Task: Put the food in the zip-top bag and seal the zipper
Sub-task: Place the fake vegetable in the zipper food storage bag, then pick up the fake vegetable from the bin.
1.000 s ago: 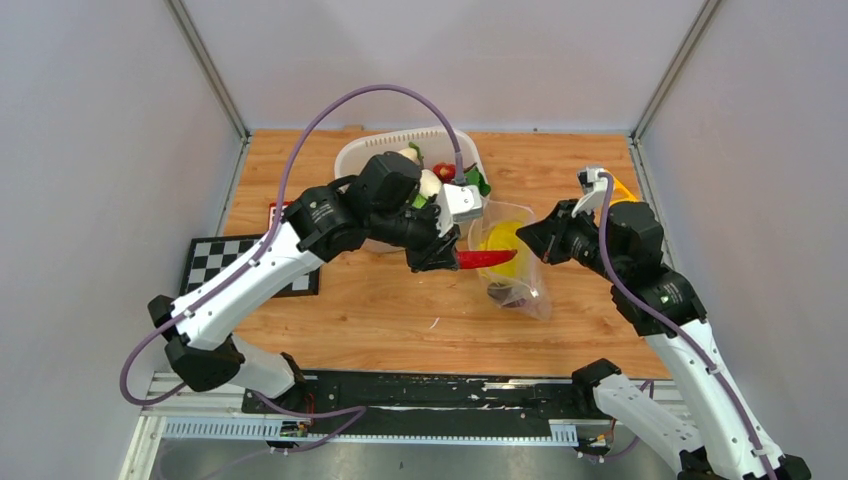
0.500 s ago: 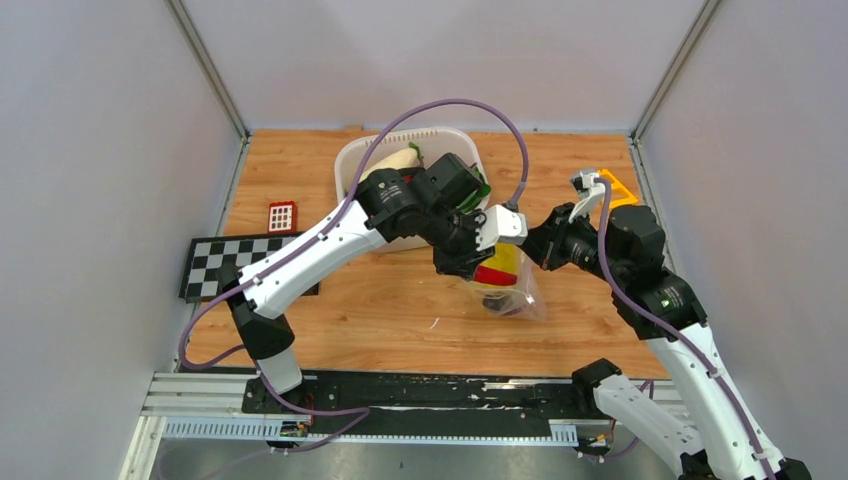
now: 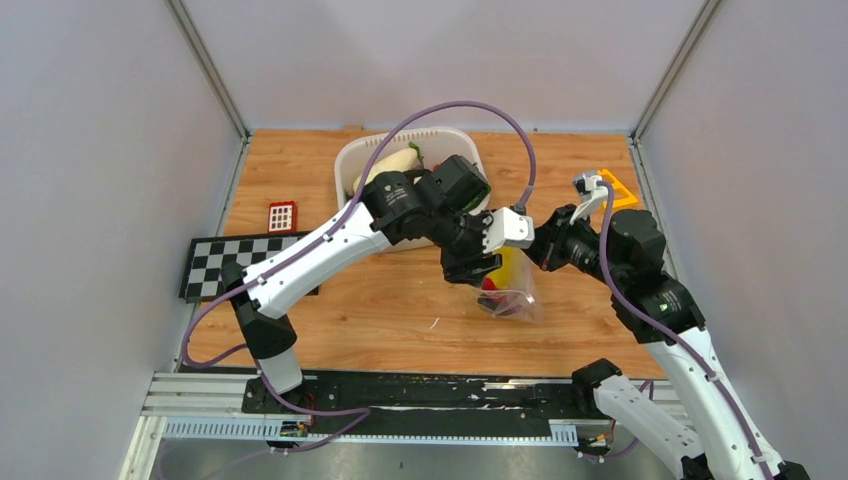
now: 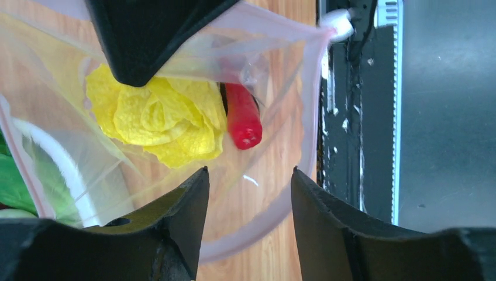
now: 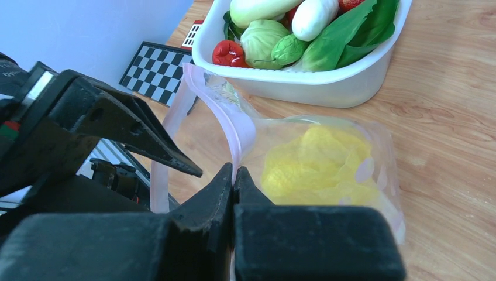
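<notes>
**Two arms at one bag.** One zip-top bag rests on the table just in front of one white tub. The right claw is closed, pinching the bag's pink zipper and holding the mouth up. The left claw hangs at that mouth, its two fingers parted with nothing between them. Inside the bag lie one yellow cabbage and one red piece; a dark third piece may lie beneath, but the overhead view is too small to tell. The tub holds two long pale pieces, one pale green cabbage, several red pieces and green leaves. One checkerboard and one small red tile lie on the left.
</notes>
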{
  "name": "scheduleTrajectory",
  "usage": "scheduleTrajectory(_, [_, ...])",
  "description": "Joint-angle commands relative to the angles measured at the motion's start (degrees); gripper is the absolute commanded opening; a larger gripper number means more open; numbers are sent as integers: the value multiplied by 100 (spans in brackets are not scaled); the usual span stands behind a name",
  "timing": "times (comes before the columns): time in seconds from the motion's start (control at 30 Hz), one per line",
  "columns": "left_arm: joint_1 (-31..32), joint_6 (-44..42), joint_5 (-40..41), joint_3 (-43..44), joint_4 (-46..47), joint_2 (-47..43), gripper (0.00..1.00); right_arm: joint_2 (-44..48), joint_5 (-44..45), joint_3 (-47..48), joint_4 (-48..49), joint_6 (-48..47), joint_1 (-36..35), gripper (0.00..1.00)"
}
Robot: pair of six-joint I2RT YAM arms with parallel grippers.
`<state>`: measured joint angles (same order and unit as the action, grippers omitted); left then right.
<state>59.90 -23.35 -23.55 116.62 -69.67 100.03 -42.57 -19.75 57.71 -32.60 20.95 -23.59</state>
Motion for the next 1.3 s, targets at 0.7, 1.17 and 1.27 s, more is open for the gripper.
scheduleTrajectory(0.7, [-61,1570,2923,-3908,5318,-3517,100,213,569,-67,342,218,-13,0])
scheduleTrajectory(1.17, [-1517,3993,5331,-3505,5212,-1940,100,257,550,-41,285,282,-13,0])
scheduleTrajectory(1.27, [-1634,4354,5318,-2966,5032,-1223,100,258,552,-41,264,299,-14,0])
